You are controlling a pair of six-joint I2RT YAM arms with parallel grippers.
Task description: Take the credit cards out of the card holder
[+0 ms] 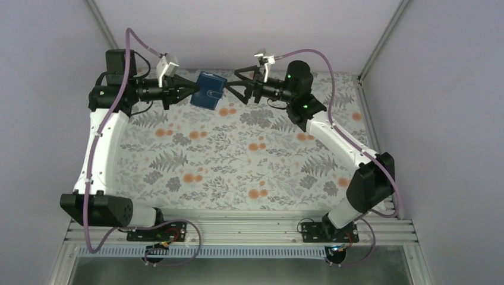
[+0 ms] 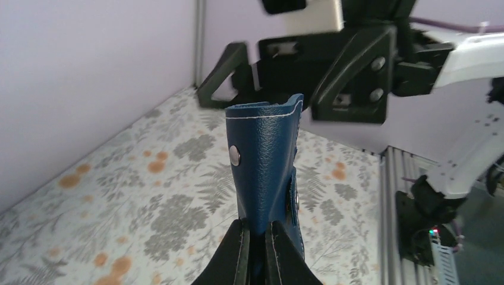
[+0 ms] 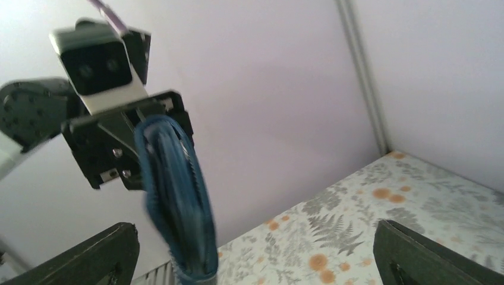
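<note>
Tabletop (image 1: 238, 166): covered in a pale floral print with grey ferns and orange blossoms, with walls on three sides.
Left arm (image 1: 101, 142): reaches up the left side of the tabletop, its wrist turned inward along the far edge.
Right arm (image 1: 339, 139): reaches up the right side, its wrist turned inward to face the left one.
Card holder (image 1: 208, 90) (image 2: 264, 166) (image 3: 175, 196): dark navy, held in the air above the far edge of the tabletop, between the two wrists. It is folded shut and the right wrist view shows it edge-on. The free end points toward the right arm.
Left fingers (image 1: 191, 90) (image 2: 242, 255): pressed together on one end of the card holder, one on each face.
Right fingers (image 1: 233, 83): spread wide apart and holding nothing. They sit just beside the card holder's free end, and do not touch it.
Snap stud (image 2: 235, 155): a small silver dot on the card holder's outer face.
Credit cards: cannot be made out among the folded layers.
</note>
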